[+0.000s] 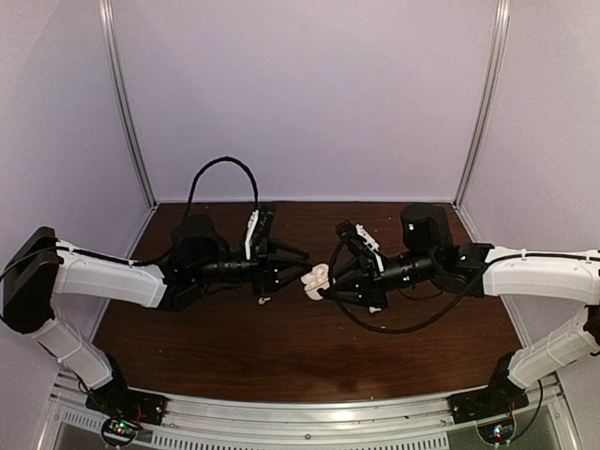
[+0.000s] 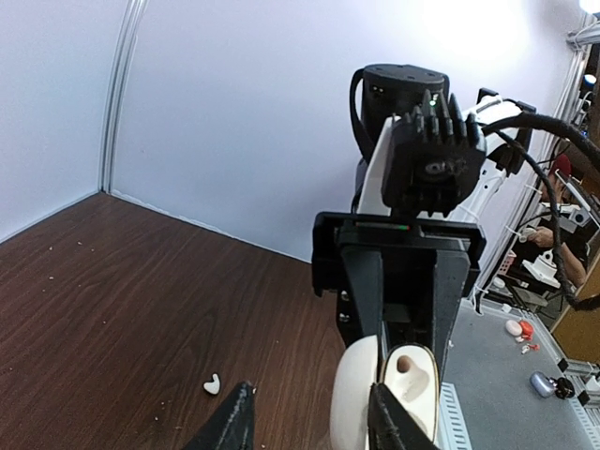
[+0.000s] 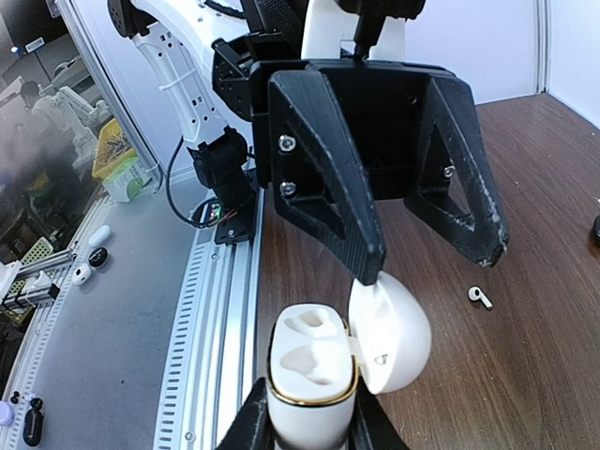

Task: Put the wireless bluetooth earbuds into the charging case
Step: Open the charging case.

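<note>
My right gripper [image 1: 330, 281] is shut on the base of a white charging case [image 1: 316, 279] with a gold rim and holds it above the brown table. In the right wrist view the case [image 3: 309, 361] has its lid [image 3: 389, 337] swung open and both sockets are empty. My left gripper [image 1: 296, 267] is open and faces the case; one of its fingertips [image 3: 368, 267] touches the top of the lid. A white stemmed earbud [image 3: 480, 297] lies on the table under the left gripper, also seen in the right wrist view. The other earbud lies on the table under the right gripper.
A small black object [image 3: 596, 228] lies at the right edge of the right wrist view. A slotted aluminium rail [image 1: 309, 412] runs along the table's near edge. White walls [image 1: 300, 94] close off the back and sides.
</note>
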`<state>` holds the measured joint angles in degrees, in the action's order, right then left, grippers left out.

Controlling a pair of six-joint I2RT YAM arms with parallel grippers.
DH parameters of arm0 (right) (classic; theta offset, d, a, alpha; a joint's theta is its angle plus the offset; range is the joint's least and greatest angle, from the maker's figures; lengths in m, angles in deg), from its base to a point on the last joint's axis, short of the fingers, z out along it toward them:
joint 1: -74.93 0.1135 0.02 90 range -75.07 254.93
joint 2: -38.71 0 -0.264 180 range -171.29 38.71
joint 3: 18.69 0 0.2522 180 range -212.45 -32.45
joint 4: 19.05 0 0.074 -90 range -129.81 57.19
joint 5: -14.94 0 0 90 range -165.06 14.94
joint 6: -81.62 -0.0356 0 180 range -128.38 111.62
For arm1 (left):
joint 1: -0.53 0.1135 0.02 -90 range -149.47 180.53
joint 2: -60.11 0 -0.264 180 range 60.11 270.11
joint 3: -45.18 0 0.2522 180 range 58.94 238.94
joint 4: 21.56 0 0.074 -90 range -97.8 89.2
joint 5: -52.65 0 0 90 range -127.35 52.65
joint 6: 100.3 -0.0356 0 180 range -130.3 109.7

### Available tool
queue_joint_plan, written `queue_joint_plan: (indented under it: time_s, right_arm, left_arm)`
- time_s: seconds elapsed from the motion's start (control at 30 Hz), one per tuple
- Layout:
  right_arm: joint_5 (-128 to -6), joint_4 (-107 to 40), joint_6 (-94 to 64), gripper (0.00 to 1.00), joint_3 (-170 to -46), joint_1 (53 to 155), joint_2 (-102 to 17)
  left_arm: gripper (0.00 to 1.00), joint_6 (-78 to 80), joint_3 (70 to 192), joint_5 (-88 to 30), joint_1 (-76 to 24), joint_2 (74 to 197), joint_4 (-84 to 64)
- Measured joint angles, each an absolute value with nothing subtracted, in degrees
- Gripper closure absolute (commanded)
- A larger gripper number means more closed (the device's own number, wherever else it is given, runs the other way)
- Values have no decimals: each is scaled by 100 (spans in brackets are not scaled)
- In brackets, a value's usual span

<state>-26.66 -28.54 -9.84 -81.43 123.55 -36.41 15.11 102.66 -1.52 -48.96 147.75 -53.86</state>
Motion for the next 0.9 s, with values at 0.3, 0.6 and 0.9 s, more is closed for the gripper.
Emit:
queue_joint_plan:
  time_s: [0.3,0.6,0.9]
  right_arm:
    - [-2642,-2821,-1027,100,-8114,12335,-3641]
    - [-2434,-2263,-1604,100,-7675,11668,-3411]
    - [-2231,-1514,-2439,100,-7277,10573,-2771]
  left_arm:
    - [45,1454,10166,-285,-4879,14618,-5397]
    - [38,1081,9836,-685,-4210,13815,-5307]
    - [43,-65,10216,-912,-4241,15136,-5043]
